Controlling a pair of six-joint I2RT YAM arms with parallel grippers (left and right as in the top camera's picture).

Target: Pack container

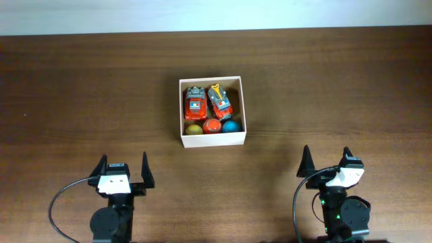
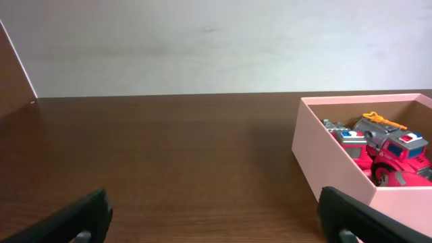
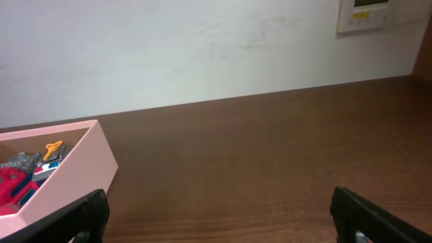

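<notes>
Left tool [image 1: 123, 162] wide, empty; right tool [image 1: 326, 156] wide, empty. Container [image 1: 212, 140] on the worktop [image 1: 81, 101], cars [image 1: 196, 102] and balls [image 1: 212, 126] inside.

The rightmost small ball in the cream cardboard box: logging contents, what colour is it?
The small round ball is blue, clearest in overhead view.

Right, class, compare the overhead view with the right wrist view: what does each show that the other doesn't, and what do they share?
Only overhead: the left gripper, open, and the yellow ball, orange ball and blue ball in the container, on the side nearest the arms. Only right wrist: a white wall panel at top right. Both: the open right gripper, the container, the toy vehicles and the wooden table.
</notes>
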